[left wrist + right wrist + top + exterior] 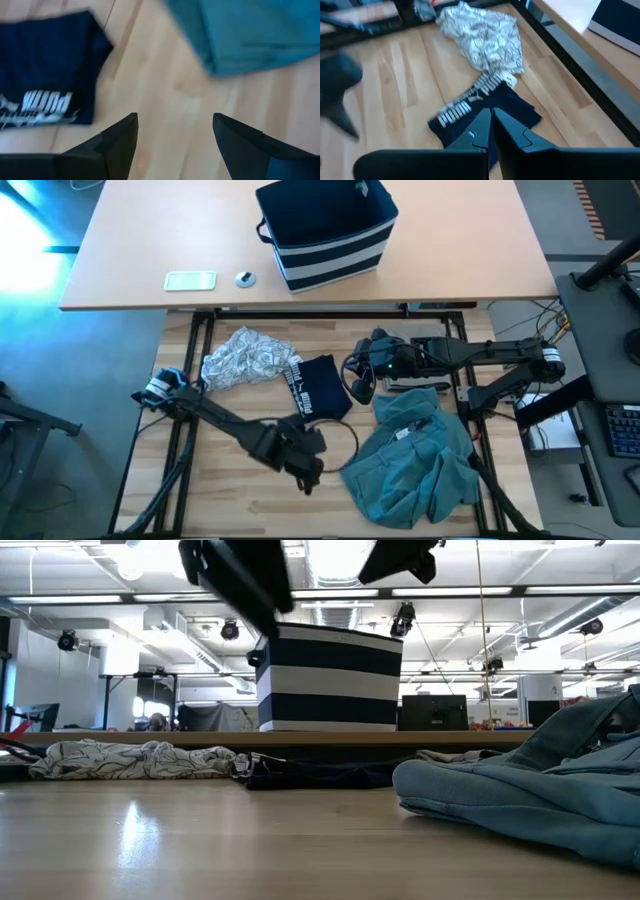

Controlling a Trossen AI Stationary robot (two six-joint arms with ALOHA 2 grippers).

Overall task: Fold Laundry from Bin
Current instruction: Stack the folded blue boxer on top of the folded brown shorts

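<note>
The laundry lies spread on the wooden table: a grey-white patterned garment (245, 358) at the far left, a dark navy one with white print (318, 385) in the middle, and a large teal one (415, 460) crumpled at the near right. The striped navy bin (330, 230) stands upright on the separate table behind. My left gripper (172, 135) hangs open above bare wood between the navy garment (47, 75) and the teal one (250, 35). My right gripper (491, 125) is shut and hovers above the navy garment's (485, 107) right edge.
A white phone-like slab (190, 280) and a small round object (245, 278) lie on the far table left of the bin. A thin dark cable loop (345, 435) hangs over the wood by the teal garment. Bare wood shows at the near left.
</note>
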